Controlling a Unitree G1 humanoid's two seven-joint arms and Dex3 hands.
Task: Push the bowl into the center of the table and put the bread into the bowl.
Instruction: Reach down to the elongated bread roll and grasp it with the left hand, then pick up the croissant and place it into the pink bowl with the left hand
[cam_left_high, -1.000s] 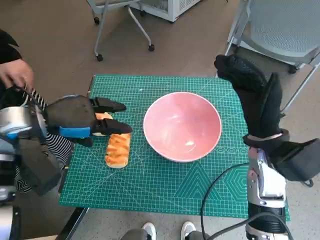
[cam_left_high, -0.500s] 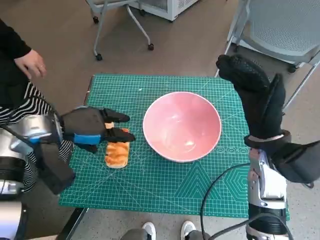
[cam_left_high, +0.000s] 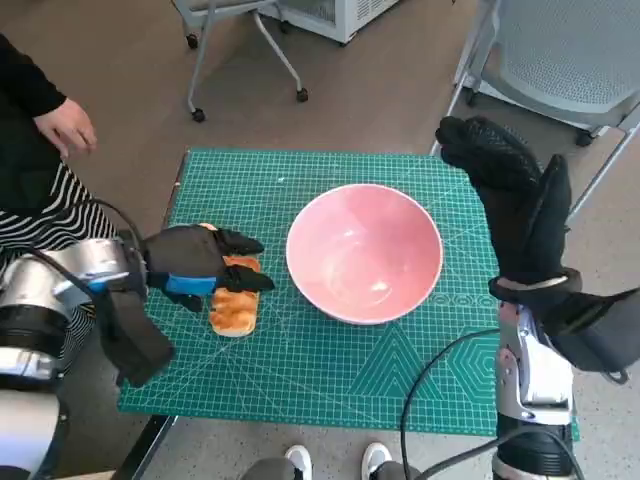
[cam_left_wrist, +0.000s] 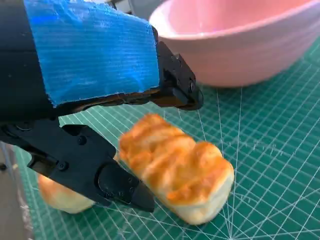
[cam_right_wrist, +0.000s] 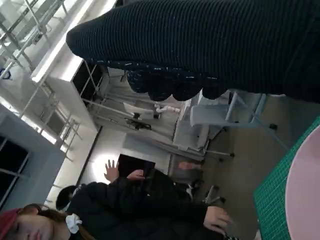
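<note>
The bread (cam_left_high: 235, 305) is a golden, ridged oblong loaf with a pale underside, lying on the green cutting mat (cam_left_high: 330, 400) right under the fingertips of the left hand (cam_left_high: 190, 268). In the left wrist view the bread (cam_left_wrist: 175, 172) sits between the upper black fingers (cam_left_wrist: 177, 92) and the lower one, which are spread apart around it; no finger is plainly pressing on it, so the hand is released rather than grasping. A second pale roll (cam_left_wrist: 60, 195) peeks out behind the lower finger. That hand reaches in low and level from the table's edge, its blue-taped back up. Just beyond the fingertips stands the pink bowl (cam_left_high: 364, 252), smooth, glossy and round, near the mat's middle. The right hand (cam_left_high: 510, 190), in its knitted glove, is raised upright past the bowl's far side, fingers loosely extended, holding nothing. A person (cam_right_wrist: 125, 200) shows in the right wrist view.
</note>
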